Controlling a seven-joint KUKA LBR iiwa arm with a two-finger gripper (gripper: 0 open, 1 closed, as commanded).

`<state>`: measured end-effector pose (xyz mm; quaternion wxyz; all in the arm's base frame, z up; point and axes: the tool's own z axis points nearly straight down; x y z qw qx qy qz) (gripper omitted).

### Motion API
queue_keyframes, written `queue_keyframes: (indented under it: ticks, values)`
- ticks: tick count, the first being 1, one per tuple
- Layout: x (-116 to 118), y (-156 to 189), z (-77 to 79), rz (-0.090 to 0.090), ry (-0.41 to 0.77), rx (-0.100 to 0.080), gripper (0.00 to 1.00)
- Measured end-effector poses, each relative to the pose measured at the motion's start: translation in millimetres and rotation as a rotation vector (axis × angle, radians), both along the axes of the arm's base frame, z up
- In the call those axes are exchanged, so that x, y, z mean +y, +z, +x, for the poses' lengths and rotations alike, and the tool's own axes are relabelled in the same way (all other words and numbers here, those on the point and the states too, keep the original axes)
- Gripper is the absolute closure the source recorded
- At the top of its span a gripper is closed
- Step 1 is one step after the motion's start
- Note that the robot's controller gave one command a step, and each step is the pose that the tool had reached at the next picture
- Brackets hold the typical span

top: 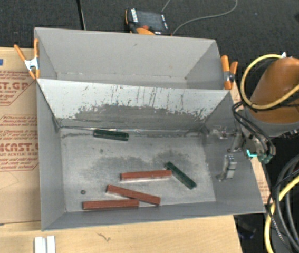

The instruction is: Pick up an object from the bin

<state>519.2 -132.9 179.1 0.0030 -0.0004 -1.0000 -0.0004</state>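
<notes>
We see the pincer (227, 167) over the sloping side wall of a scuffed grey metal bin (138, 51), its spread impossible to tell. Nearest it lies a dark green stick (181, 175), with red-brown bars (145, 176) beyond. Dark carpet (28, 4) lies behind the bin.

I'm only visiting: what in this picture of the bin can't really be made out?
1. Camera view: the dark speck on the bin floor is too small to identify.
2. Camera view: the downward angle hides whether the gripper touches the bin's right wall.
3. Camera view: the green stick and the red-brown stick lie too close to tell whether they touch.
4. Camera view: the arm is cut off by the right edge.
</notes>
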Motion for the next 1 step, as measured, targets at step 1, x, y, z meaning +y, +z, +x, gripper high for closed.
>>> queue_keyframes:
  ticks: [1]
  values:
    - [19.3, 32.7, 4.8, -0.001, 0.042, -0.011, 0.00]
